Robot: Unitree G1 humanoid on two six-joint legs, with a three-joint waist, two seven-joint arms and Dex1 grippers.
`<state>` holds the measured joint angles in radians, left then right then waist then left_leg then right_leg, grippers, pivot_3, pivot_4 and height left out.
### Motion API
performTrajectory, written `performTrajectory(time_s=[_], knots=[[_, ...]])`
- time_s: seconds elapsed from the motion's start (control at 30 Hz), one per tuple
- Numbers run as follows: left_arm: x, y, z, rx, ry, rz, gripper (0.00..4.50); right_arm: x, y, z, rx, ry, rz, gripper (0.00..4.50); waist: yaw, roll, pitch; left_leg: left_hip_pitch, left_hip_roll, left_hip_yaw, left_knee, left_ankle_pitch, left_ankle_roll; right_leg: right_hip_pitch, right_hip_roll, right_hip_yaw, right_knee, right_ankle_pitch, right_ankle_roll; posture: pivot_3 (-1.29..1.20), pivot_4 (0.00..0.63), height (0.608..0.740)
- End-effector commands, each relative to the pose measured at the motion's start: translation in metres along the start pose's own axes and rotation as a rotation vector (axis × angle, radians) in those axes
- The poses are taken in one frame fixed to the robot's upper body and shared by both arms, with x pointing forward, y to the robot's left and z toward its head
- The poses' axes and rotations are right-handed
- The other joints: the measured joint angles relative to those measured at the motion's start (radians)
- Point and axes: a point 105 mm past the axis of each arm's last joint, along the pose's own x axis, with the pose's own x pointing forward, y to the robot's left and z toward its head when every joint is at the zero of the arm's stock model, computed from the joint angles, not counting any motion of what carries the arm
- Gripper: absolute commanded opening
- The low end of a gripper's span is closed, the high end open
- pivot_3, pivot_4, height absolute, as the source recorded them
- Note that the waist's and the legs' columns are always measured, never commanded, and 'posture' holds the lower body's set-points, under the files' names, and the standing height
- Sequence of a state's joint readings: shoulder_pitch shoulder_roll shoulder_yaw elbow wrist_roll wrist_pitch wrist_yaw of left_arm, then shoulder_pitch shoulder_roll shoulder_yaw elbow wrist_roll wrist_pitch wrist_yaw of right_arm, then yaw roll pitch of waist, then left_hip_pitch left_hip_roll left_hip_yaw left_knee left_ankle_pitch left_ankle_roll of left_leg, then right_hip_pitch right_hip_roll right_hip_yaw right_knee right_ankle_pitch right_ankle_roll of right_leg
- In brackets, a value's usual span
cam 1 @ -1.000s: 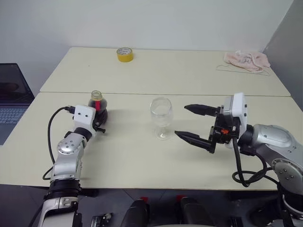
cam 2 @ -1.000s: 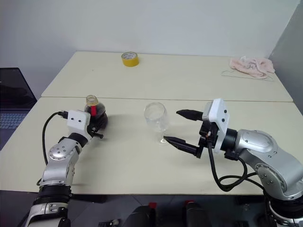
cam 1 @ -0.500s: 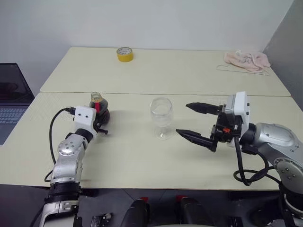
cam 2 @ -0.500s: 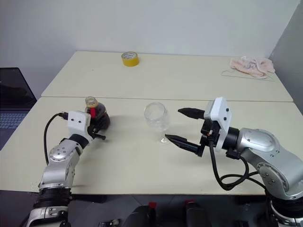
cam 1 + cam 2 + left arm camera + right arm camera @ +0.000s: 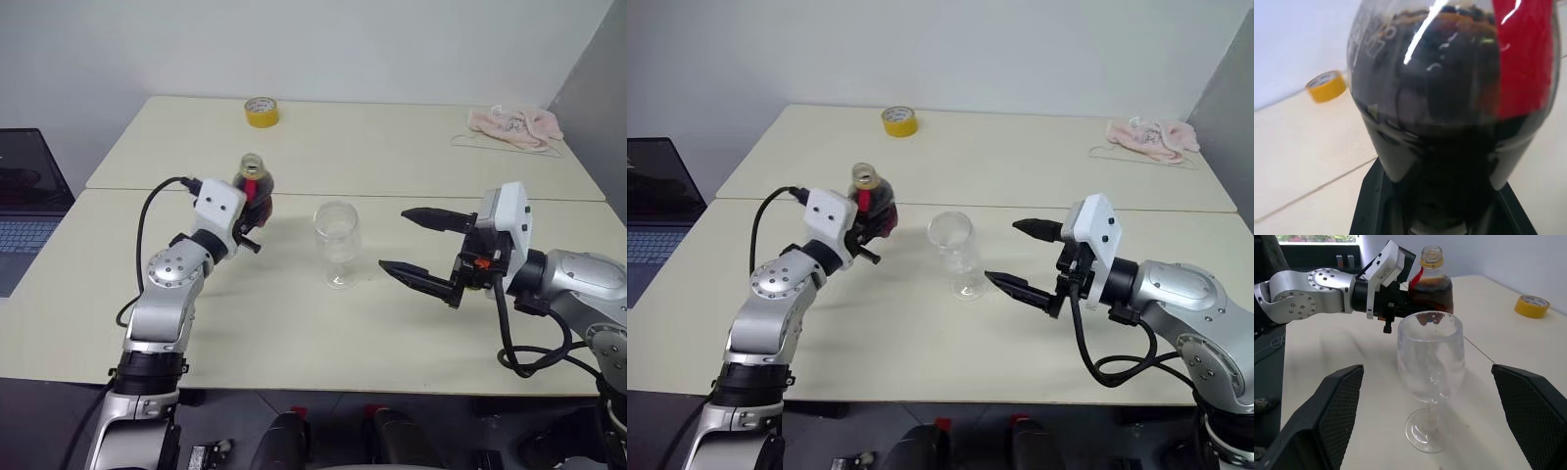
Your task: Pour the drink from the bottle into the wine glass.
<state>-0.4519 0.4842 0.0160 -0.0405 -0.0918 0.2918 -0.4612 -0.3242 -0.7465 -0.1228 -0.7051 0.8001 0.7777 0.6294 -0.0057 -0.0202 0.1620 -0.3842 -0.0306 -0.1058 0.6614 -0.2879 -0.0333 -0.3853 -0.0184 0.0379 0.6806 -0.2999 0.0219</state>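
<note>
My left gripper [image 5: 252, 210] is shut on the lower body of the bottle [image 5: 253, 182], a squat clear bottle with a red label strip and a yellow-orange top. It holds the bottle upright, lifted off the table, to the left of the wine glass [image 5: 336, 241]. The dark drink [image 5: 1440, 98] fills most of the bottle's body. The clear, empty glass stands on the near table [image 5: 294, 333]. To the right of the glass, my right gripper [image 5: 393, 239] is open, its fingers pointing at the glass with a gap left between them and it. The right wrist view shows the glass [image 5: 1430, 357] between the wide jaws, with the bottle [image 5: 1432, 284] behind it.
A yellow tape roll [image 5: 260, 112] lies at the back of the far table. A pink cloth [image 5: 514, 122] lies at its back right corner. A laptop [image 5: 20, 211] stands off the left edge. A seam [image 5: 421, 197] runs between the two tables.
My left gripper has lifted the bottle off the table and carried it up and to the right, nearer the wine glass. The right gripper has stayed open in about the same place.
</note>
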Motion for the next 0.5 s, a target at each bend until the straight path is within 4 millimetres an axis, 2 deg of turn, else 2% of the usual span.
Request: performTrajectory(time_s=[0.03, 0.3, 0.5], knots=[[0.008, 0.000, 0.039, 0.177, -0.118, -0.047, 0.75, 0.001, 0.007, 0.008, -0.042, -0.014, 0.000, 4.50, 0.002, 0.000, 0.000, 0.000, 0.000, 0.000, 0.000, 0.000, 0.000, 0.000, 0.000, 0.000, 0.000, 0.000, 0.000, 0.00, 0.150, 0.740], [0.014, 0.005, 0.062, 0.374, -0.203, -0.063, 0.75, 0.011, 0.006, 0.013, -0.037, -0.024, -0.033, 4.50, -0.001, 0.000, 0.000, 0.000, 0.000, 0.000, 0.000, 0.000, 0.000, -0.001, 0.000, 0.000, 0.000, 0.000, 0.000, 0.00, 0.150, 0.740], [0.014, 0.007, 0.065, 0.512, -0.224, -0.069, 0.75, 0.018, 0.008, 0.021, -0.058, -0.035, -0.019, 4.50, 0.000, 0.000, 0.000, -0.001, 0.000, 0.000, 0.000, 0.000, 0.000, -0.001, 0.000, 0.000, 0.000, 0.000, 0.000, 0.00, 0.150, 0.740]])
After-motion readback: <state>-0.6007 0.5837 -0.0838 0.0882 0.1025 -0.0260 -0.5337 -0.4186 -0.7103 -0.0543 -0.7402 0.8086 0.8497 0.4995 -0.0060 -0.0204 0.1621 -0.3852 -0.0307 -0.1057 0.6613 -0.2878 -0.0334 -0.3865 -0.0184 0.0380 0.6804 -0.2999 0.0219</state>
